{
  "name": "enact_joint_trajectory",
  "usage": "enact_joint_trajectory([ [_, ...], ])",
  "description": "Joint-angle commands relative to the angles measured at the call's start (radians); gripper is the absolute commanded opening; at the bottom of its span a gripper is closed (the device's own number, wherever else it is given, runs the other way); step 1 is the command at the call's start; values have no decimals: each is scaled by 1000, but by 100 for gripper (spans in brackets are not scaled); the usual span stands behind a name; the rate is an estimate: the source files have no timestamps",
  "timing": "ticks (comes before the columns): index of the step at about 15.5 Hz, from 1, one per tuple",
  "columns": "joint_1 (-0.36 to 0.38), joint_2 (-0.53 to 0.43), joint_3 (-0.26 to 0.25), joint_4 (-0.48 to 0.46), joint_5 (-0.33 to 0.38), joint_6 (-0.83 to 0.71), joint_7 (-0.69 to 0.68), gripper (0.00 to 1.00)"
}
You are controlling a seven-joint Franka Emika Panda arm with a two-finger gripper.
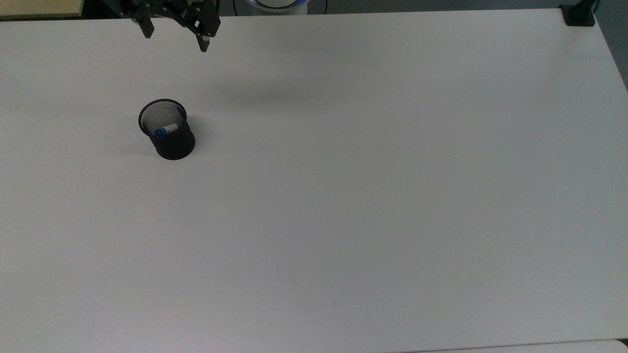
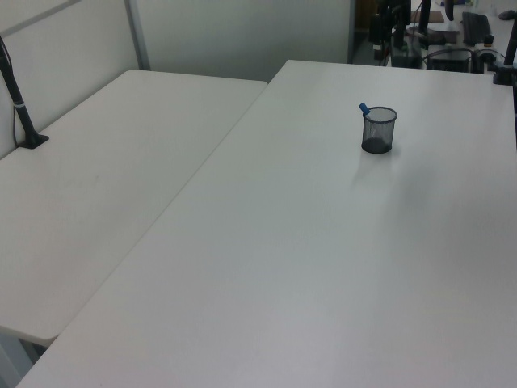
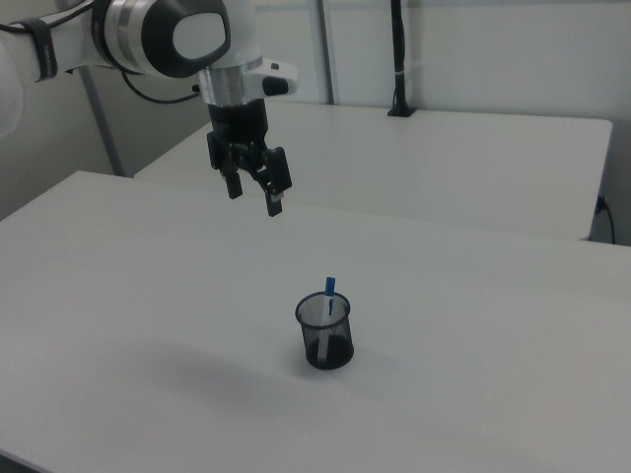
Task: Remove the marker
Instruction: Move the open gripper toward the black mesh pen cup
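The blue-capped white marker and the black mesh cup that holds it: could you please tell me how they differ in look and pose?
The slim blue-capped white marker is solid white with blue ends, while the round black mesh cup is dark and see-through. The marker leans against the rim, its blue tip poking above it; the cup stands upright on the white table. Both sit well below the open claw.

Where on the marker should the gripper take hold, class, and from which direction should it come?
Grip the blue cap end of the marker, coming straight down from above. Only that tip clears the rim of the mesh cup; the mesh walls block any sideways approach. The open gripper hangs above, off to the side.
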Motion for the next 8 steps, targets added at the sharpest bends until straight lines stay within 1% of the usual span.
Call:
enact_joint_trajectory([
  [1, 5, -16, -5, -16, 16, 17, -41, 100],
  [8, -1, -16, -8, -16, 15, 21, -70, 100],
])
